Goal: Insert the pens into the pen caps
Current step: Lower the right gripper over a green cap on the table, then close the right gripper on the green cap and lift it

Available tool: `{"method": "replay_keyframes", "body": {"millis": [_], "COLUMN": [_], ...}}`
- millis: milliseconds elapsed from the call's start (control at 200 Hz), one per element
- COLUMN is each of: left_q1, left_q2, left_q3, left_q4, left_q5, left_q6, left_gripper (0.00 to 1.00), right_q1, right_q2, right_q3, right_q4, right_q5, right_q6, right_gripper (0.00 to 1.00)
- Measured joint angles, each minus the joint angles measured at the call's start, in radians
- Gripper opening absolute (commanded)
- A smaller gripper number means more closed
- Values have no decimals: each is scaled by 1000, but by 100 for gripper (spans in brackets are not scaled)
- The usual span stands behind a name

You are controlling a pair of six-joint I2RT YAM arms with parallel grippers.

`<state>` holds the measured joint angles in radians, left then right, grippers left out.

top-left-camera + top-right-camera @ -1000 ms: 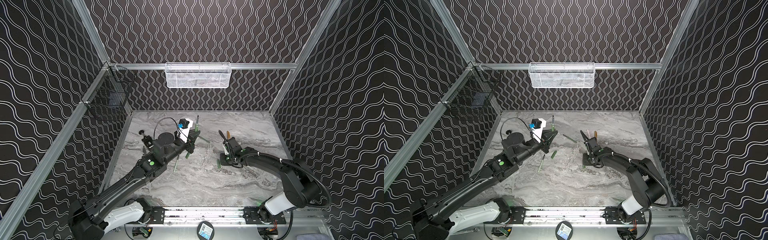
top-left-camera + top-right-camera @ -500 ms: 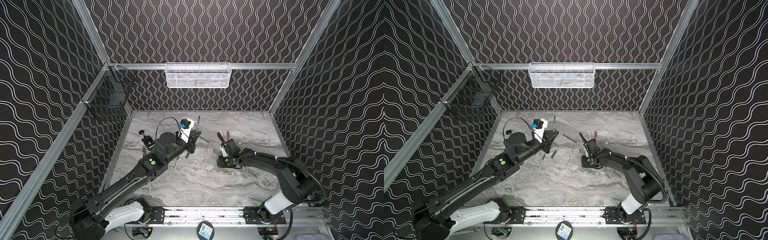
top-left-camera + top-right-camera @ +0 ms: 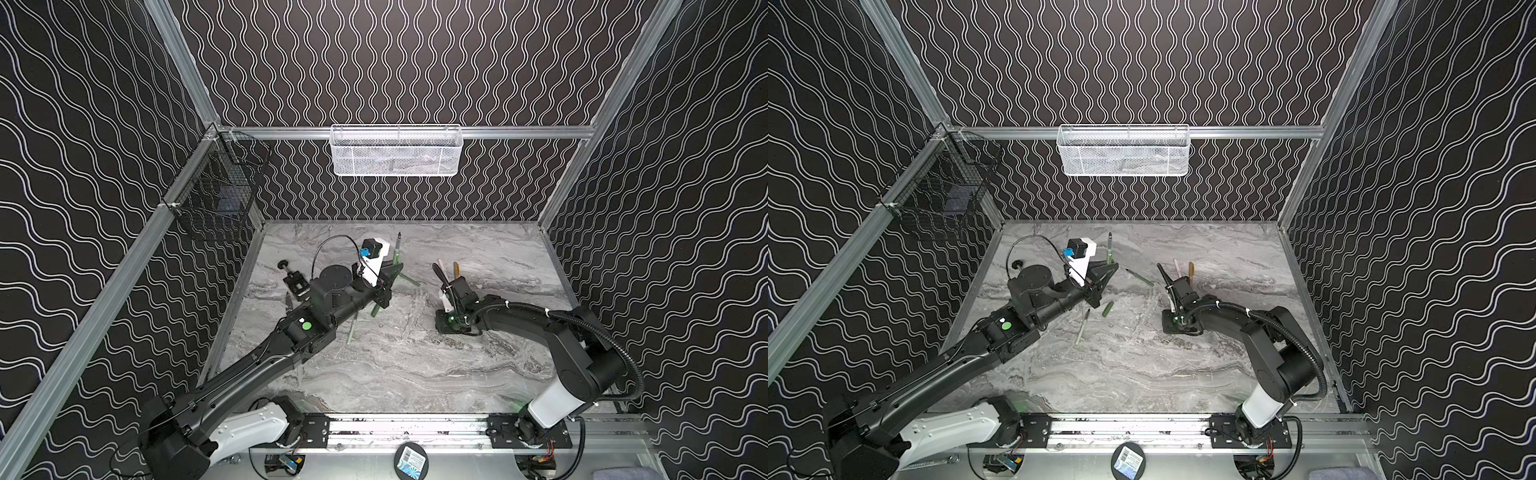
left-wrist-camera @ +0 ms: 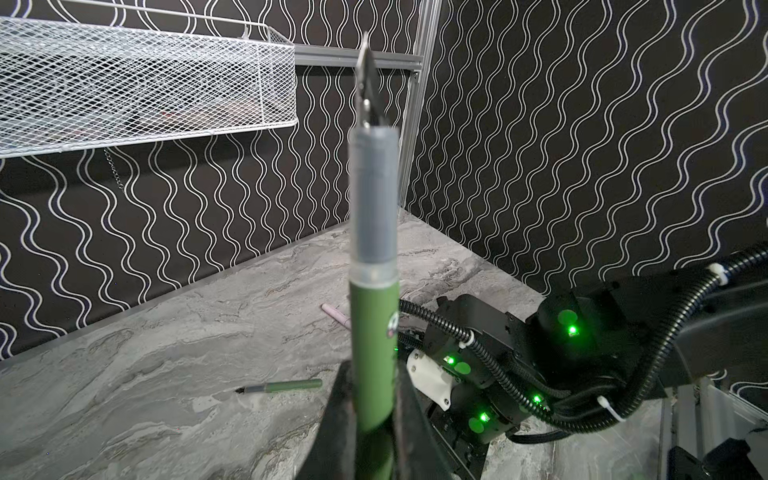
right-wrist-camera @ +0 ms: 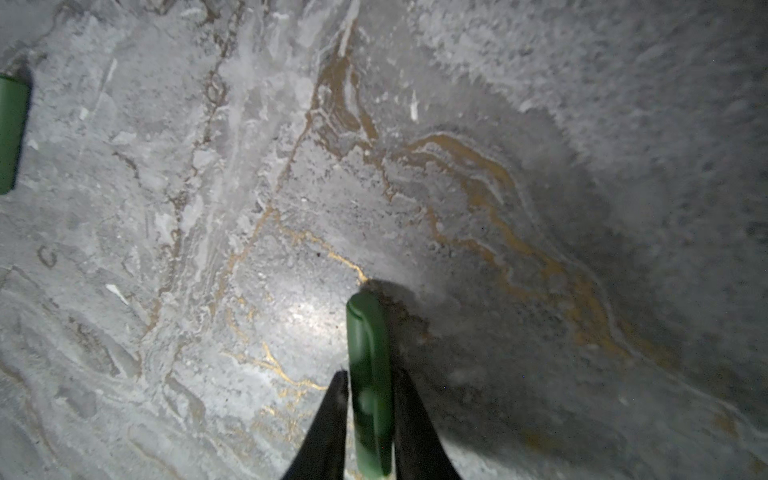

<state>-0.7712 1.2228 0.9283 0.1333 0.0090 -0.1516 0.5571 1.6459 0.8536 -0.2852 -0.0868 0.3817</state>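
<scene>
Surface [image 3: 395,365]: grey marble.
Left fingers [image 4: 337,419]: pinching green pen [image 4: 372,353] upright.
Right fingers [image 5: 413,428]: open around green cap [image 5: 369,374].
Risk: cap may skew in grip, missing pen tip.

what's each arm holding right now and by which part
The left fingers hold a green pen by its green barrel, tip up. The right fingers are still open around one end of a green cap, the other end sticking out.

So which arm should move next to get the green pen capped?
Right, probably. The right gripper is down at the table, still open around a dark green cap it can lift over. The left gripper holds the green pen raised, tip exposed, ready.
</scene>
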Motion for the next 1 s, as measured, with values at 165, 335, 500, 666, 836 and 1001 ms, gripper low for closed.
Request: {"method": "replay_keyframes", "body": {"millis": [165,335,500,666,836,1001], "left_q1": [-1,-2,-5,-10,-13,-13], "left_q2": [0,-2,-5,-13,-13,-13], "left_q3": [0,0,0,0,0,0], "left_q4": [0,0,0,0,0,0], "left_q5": [0,-1,-4,-4,-4,-4], "left_q6": [0,0,1,3,5,7], "left_gripper": [0,0,0,0,0,0], "right_q1": [13,26,31,33,35,39], "right_q2": [13,22,48,51,35,13], "right_q3": [23,40,54,59,58,66], "right_q4": [-4,-7,-17,-18,-47,-62], "right_q5": [4,8,27,48,68,61], "right_q6": [0,0,1,4,8,11], "right_gripper": [27,26,21,18,30,35]}}
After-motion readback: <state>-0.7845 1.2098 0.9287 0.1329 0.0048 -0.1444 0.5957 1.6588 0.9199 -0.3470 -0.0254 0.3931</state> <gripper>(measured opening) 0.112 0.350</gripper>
